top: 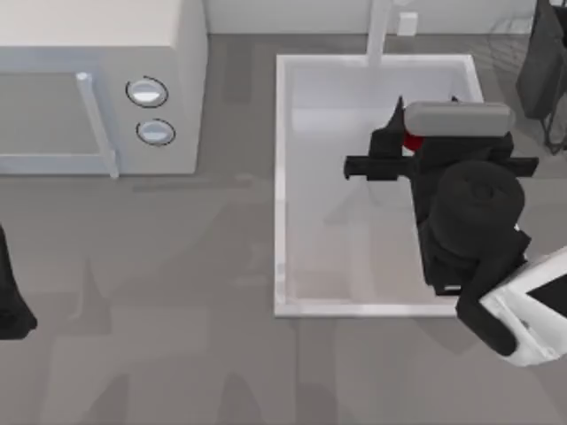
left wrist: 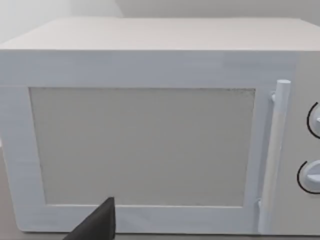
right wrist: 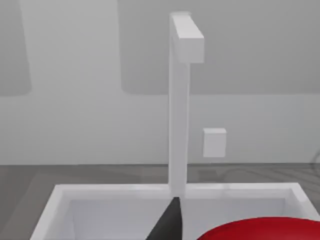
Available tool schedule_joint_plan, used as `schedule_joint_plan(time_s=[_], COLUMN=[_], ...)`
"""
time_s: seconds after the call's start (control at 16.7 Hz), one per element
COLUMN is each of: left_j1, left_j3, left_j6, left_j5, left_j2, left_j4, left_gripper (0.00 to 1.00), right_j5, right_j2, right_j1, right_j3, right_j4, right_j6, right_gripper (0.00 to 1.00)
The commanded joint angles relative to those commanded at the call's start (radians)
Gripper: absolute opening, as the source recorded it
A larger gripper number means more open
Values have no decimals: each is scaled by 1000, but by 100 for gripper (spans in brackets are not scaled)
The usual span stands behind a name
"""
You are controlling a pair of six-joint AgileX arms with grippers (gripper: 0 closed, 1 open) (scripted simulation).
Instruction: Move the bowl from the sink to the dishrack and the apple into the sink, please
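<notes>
My left tool [top: 11, 310] sat parked at the worktop's left edge, its spread untellable; the microwave [top: 97, 84] stood beyond; my right tool [top: 403, 146] hung over the sink [top: 283, 221], pinching the apple [top: 411, 142]; I judged lowering before letting go would stop it rolling.

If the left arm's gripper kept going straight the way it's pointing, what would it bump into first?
Most likely the microwave: the left wrist view faces its door squarely, with nothing between. How far off it sits is hard to judge.
</notes>
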Motion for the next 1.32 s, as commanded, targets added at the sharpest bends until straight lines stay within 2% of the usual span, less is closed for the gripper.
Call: schedule_joint_plan(time_s=[0.36, 0.72, 1.32], left_j1=[0, 0, 0], left_j3=[0, 0, 0], left_j6=[0, 0, 0], left_j5=[0, 0, 0], left_j2=[0, 0, 0], left_j4=[0, 0, 0], left_gripper=[100, 100, 100], right_j5=[-3, -4, -4], right_j2=[267, 300, 300], right_j1=[-4, -5, -5], right_j3=[-54, -60, -60], right_j4=[331, 365, 365], right_j6=[-5, -5, -5], right_gripper=[0, 0, 75])
